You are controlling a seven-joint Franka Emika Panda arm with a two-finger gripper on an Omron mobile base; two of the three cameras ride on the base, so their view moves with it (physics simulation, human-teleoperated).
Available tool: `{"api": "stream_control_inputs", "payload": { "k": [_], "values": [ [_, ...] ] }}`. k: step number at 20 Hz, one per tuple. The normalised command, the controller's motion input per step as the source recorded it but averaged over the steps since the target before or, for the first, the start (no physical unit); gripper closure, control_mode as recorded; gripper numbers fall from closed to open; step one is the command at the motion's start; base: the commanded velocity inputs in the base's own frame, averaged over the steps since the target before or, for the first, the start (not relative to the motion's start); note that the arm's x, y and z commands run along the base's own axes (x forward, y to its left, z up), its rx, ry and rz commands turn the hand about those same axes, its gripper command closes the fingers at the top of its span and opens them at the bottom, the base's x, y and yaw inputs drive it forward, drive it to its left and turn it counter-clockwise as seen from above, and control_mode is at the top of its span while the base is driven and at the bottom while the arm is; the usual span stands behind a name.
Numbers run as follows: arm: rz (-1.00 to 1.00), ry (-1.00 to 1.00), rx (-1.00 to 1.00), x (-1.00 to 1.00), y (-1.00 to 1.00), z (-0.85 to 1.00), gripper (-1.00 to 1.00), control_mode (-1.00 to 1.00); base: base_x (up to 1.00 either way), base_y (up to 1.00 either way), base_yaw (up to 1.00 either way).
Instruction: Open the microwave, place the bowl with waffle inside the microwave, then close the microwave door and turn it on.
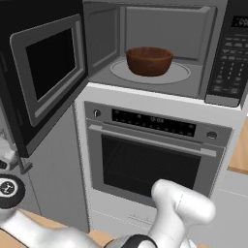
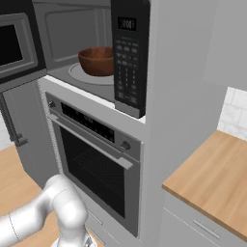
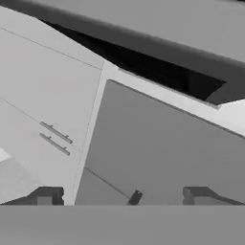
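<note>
1. The gripper (image 3: 122, 195) has its two dark fingertips (image 3: 45, 196) spread wide apart with nothing between them, facing grey cabinet panels (image 3: 158, 148).
2. The bowl (image 1: 149, 60) sits on the turntable (image 1: 180, 75) inside the microwave (image 1: 164, 43).
3. The microwave door (image 1: 46, 72) hangs wide open to the left; its closing seems the next step.
4. Risk: the arm (image 1: 181, 208) is low, in front of the wall oven (image 1: 150, 155), so a rising swing might clip the oven handle (image 1: 150, 140) or push the door askew.
5. A hard slam could jolt the bowl off centre.
</note>
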Motion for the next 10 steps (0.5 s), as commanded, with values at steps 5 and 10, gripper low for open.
{"api": "stream_control_inputs", "payload": {
  "k": [5,10],
  "values": [
    [0.0,-0.19,0.51,-0.33,-0.84,0.0,-1.0,-1.0,0.0,0.0,0.0],
    [0.0,-0.15,0.49,-0.26,-0.8,0.0,-1.0,-1.0,0.0,0.0,0.0]
  ]
}}
